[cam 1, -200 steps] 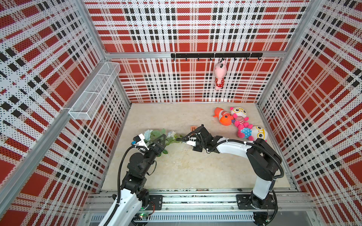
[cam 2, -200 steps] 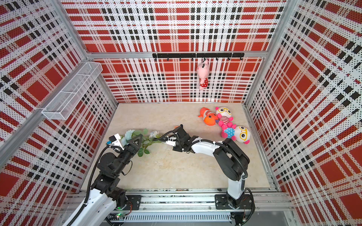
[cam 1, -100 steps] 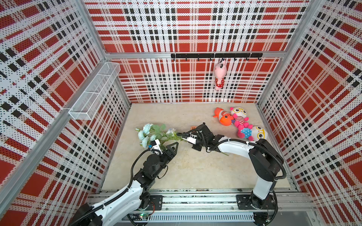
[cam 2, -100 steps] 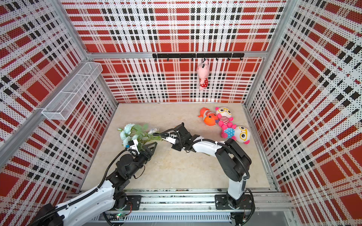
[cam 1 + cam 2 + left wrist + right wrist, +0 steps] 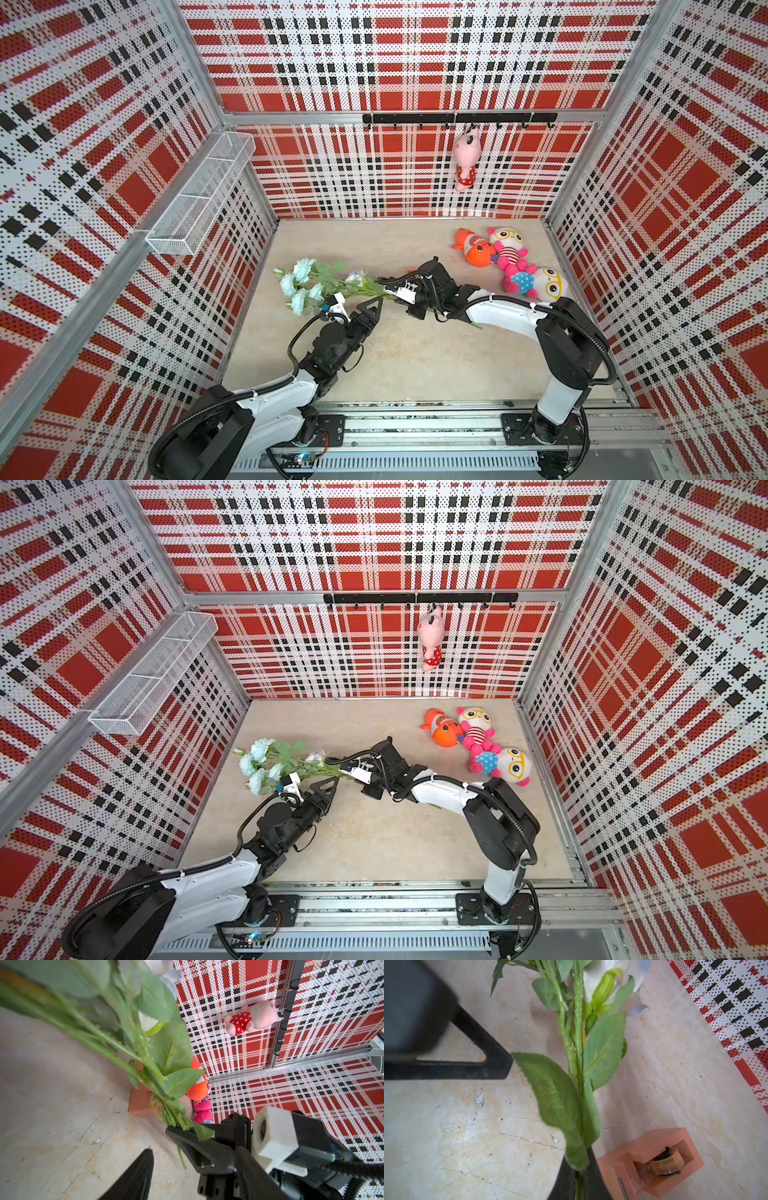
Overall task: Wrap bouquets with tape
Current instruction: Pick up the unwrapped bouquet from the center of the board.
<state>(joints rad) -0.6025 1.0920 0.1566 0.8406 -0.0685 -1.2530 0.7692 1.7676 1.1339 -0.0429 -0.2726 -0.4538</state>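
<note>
Two white-and-black arms reach in from the metal rail (image 5: 415,424) at the front of a plaid-walled booth. Nearest the rail, the left gripper (image 5: 374,305) lies low over the beige floor (image 5: 415,361), its fingers apart with nothing between them. One triangular black finger (image 5: 467,1070) points at the flower stems from just beside them, and whether it brushes a leaf cannot be told. A little farther in, the right gripper (image 5: 577,1169) is clamped on the lower stems of the bouquet (image 5: 328,284), a single bunch of pale blue-white roses with green leaves. The stems run from that grip toward the left wall, where the blooms spread out near the wall's foot; the pictures do not settle whether the blooms rest on the floor. Just beside the right gripper, on its far side, the peach-orange tape dispenser (image 5: 652,1159) sits on the floor, its small roll (image 5: 666,1161) showing in the open slot, apart from the stems. Beyond, toward the right wall, an orange plush fish (image 5: 476,249) and two pink dolls in yellow glasses (image 5: 509,251) lie touching in a row. On the back wall a pink plush (image 5: 465,164) hangs from a black hook bar (image 5: 457,118), and a white wire basket (image 5: 199,199) is fixed to the left wall.
</note>
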